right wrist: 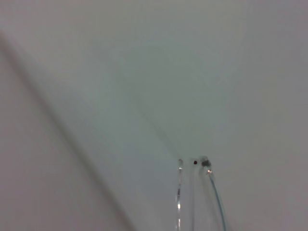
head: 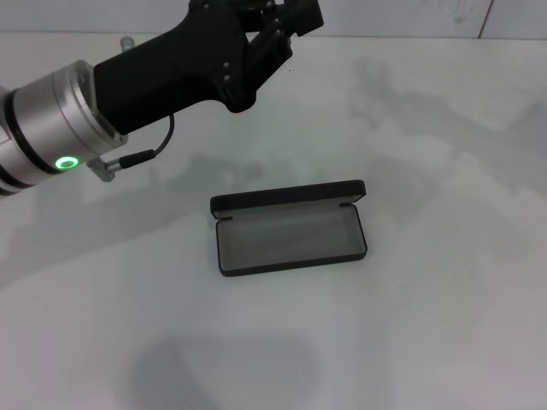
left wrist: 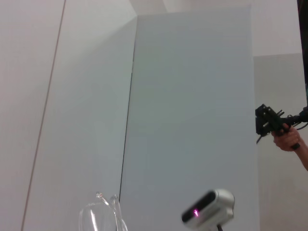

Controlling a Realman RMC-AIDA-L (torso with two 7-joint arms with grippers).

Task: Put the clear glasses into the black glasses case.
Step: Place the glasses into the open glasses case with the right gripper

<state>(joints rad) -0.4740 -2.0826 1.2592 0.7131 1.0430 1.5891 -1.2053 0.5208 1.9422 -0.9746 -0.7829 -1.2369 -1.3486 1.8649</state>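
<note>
Table: white top; we see it carrying only the case.
Left arm: reaches in from the table's left edge towards the far edge, held above the surface.
Left gripper: up at the far edge, partly cut off in the head view; it is closed, but we cannot tell on what.
Black glasses case: near the table's middle, lid open and standing on the far side, grey lining bare, nothing inside.
Clear glasses: not on the table. The left wrist view shows a clear lens and arm ends close to the camera; the right wrist view shows thin clear arms too. We judge they are held aloft, but cannot say by which gripper.
Right gripper: not in the head view.
Handling (judgement): light, stiff, thin plastic; slick and likely to slip or flex. We would hold at the lens bridge, arms folded, and lower lengthwise into the tray.
</note>
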